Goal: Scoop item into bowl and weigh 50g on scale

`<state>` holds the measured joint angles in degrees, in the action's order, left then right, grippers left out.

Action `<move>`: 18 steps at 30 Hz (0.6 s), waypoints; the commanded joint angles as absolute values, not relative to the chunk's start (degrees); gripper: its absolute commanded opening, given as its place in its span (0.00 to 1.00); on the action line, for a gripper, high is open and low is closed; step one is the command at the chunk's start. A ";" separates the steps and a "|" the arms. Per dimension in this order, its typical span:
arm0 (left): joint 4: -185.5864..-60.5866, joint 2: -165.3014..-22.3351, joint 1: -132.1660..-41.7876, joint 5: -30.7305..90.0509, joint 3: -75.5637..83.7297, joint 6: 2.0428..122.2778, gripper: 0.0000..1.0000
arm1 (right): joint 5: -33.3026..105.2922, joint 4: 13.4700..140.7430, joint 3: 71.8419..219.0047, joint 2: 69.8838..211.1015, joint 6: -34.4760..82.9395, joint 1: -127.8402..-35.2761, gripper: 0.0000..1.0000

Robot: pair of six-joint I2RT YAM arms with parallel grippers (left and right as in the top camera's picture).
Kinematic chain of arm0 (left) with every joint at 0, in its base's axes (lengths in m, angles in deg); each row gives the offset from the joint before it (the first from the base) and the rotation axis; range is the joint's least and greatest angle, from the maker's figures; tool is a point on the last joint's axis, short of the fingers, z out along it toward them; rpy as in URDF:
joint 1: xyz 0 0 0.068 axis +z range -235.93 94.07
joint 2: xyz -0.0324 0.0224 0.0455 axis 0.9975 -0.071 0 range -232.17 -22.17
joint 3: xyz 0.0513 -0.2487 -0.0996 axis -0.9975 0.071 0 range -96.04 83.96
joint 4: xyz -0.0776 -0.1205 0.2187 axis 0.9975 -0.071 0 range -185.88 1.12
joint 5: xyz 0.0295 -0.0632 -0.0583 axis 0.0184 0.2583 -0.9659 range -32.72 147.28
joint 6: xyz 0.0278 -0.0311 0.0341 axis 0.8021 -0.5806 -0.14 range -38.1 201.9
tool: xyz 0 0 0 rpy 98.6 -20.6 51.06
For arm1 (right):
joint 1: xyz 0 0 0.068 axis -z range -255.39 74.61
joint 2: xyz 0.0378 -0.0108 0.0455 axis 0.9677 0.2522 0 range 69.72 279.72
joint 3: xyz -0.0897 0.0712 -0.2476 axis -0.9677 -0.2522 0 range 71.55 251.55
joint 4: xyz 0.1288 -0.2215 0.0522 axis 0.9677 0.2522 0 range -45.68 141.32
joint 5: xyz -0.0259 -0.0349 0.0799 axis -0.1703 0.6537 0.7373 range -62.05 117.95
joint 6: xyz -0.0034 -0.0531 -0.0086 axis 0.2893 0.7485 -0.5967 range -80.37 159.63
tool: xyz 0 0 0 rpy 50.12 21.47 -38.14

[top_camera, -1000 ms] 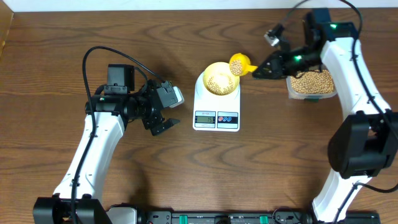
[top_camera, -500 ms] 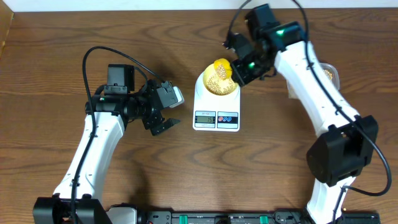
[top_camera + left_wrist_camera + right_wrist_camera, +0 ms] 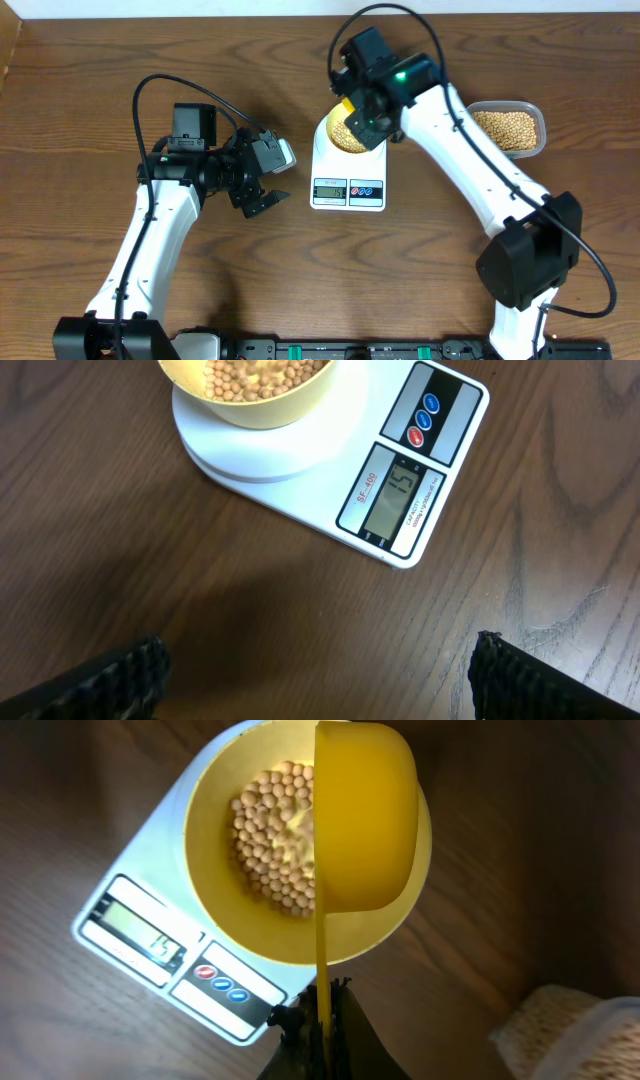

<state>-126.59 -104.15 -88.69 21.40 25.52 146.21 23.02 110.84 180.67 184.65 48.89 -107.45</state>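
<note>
Yellow scoop (image 3: 365,820) sits tipped over the bowl (image 3: 212,890), its handle clamped tight in the right hand (image 3: 318,1012). Bowl sits on the scale (image 3: 262,460), near its back, with a layer of beans (image 3: 268,830) inside. Scale display reads 15. Left hand (image 3: 272,178) hangs over the bench (image 3: 80,120) left of the scale, fingers spread wide, holding nothing. Clear tub (image 3: 541,117) with more beans sits at far right, well apart from the scale.
</note>
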 commanded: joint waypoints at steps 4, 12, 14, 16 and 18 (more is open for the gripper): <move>-126.83 -103.40 -88.52 20.46 25.35 145.71 0.98 | 15.85 110.47 182.04 184.44 48.21 -109.61 0.01; -126.83 -103.40 -88.52 20.48 25.35 145.71 0.98 | 17.03 110.25 182.11 184.35 48.19 -109.13 0.01; -126.83 -103.40 -88.52 20.48 25.35 145.71 0.97 | 19.18 110.23 182.48 184.11 48.19 -108.63 0.01; -126.83 -103.40 -88.52 20.48 25.35 145.71 0.98 | 21.78 110.25 182.81 183.54 48.21 -107.64 0.01; -126.83 -103.40 -88.52 20.48 25.35 145.71 0.98 | 24.57 110.38 183.12 182.60 48.21 -106.03 0.01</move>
